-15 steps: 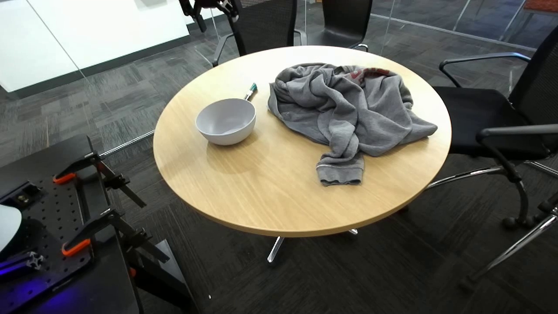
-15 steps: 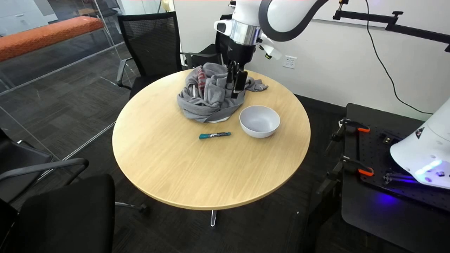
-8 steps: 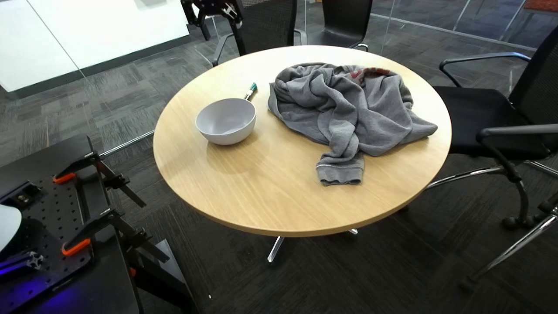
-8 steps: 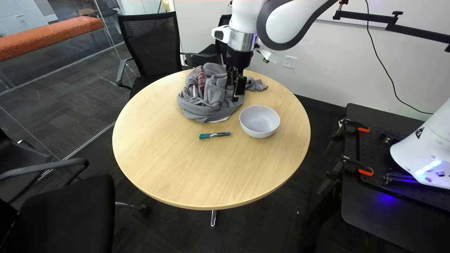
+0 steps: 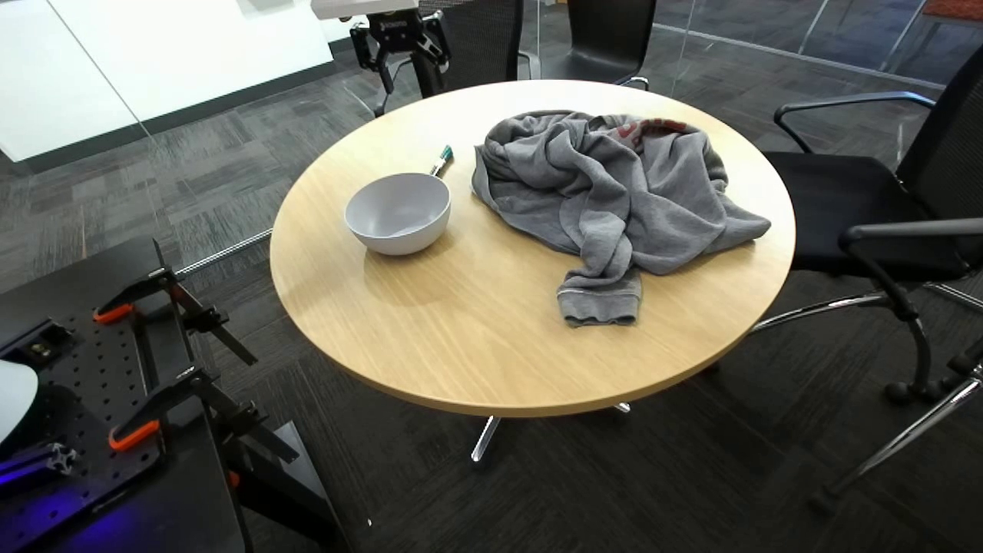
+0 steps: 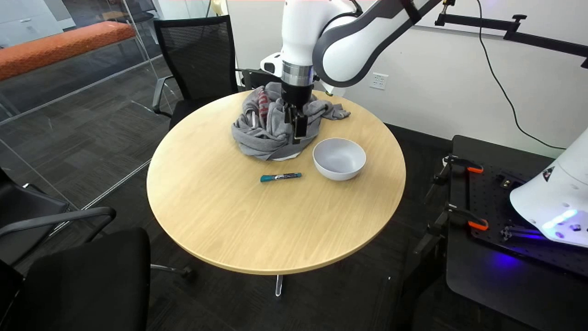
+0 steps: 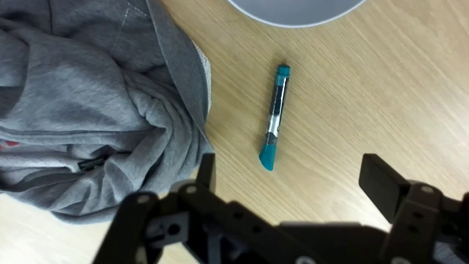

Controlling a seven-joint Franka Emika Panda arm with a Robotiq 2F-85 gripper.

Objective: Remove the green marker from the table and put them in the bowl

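The arm and its gripper hang lower and closer to the green marker than in the earlier frames, while the marker, the bowl and the gray sweatshirt keep their places. The gripper's fingers stand spread wide apart. In the wrist view the marker lies flat on the table just ahead of the fingertips, within the span between them and clear of both, its flared teal end toward the gripper and its blunt end toward the bowl. Both exterior views show the gripper in the air above the marker's level, apart from it. The sweatshirt is bunched beside the marker, near it without touching. As for writing, the print on the marker's barrel is too small to read. Red print on the sweatshirt is broken up by folds, and the black tag on it carries pale marks that cannot be made out. Pale lettering on the gripper's body is too small to read, as is the small dark label on the robot base.
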